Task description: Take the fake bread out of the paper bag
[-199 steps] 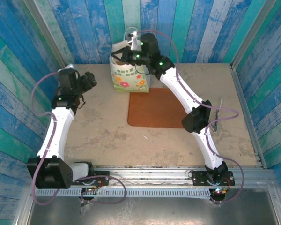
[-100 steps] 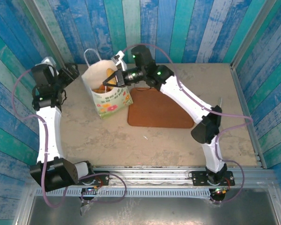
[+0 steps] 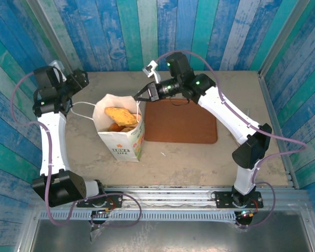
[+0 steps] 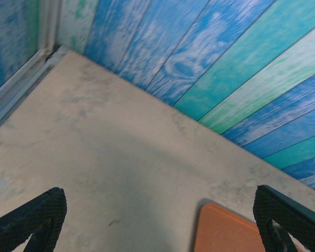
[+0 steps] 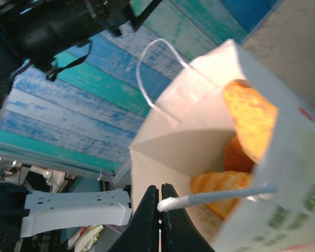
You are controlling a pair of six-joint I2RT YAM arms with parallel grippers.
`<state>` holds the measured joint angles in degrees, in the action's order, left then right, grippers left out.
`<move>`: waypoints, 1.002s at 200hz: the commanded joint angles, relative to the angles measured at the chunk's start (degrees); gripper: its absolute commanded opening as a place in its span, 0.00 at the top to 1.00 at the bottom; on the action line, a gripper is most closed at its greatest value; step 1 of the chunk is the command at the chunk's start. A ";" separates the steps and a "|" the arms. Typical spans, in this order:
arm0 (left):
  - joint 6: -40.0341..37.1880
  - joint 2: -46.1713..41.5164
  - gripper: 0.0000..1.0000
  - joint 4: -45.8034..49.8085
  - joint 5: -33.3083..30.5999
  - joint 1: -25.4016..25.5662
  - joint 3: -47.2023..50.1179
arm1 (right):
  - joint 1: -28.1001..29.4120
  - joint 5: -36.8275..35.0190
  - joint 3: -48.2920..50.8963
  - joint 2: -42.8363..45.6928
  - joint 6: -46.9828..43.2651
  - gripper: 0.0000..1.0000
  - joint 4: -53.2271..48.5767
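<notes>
The right gripper (image 3: 140,97) pinches a thin white loop handle (image 5: 215,195) of the paper bag (image 3: 123,144), its jaws closed tight on the cord, as the right wrist view shows (image 5: 160,202). The bag sits with its mouth open toward the overhead camera, just beside the left edge of a flat reddish-brown tray (image 3: 181,123) on the pale table (image 3: 94,173); whether its base rests fully on the surface cannot be told. The fake bread (image 3: 121,115) lies inside the bag, several golden-orange pieces piled near the opening (image 5: 249,115). The left gripper (image 3: 80,80) hangs near the back-left corner, well apart from the bag, its jaws spread wide over bare tabletop (image 4: 157,215) and holding nothing.
</notes>
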<state>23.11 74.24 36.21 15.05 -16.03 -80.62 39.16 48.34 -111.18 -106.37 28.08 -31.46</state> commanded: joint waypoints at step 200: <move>2.95 -15.00 0.58 13.83 3.42 -1.62 8.65 | -0.05 1.50 4.28 2.86 3.30 0.95 6.50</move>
<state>24.53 62.11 51.22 16.27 -17.32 -72.84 38.92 48.49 -108.20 -106.06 30.87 -26.06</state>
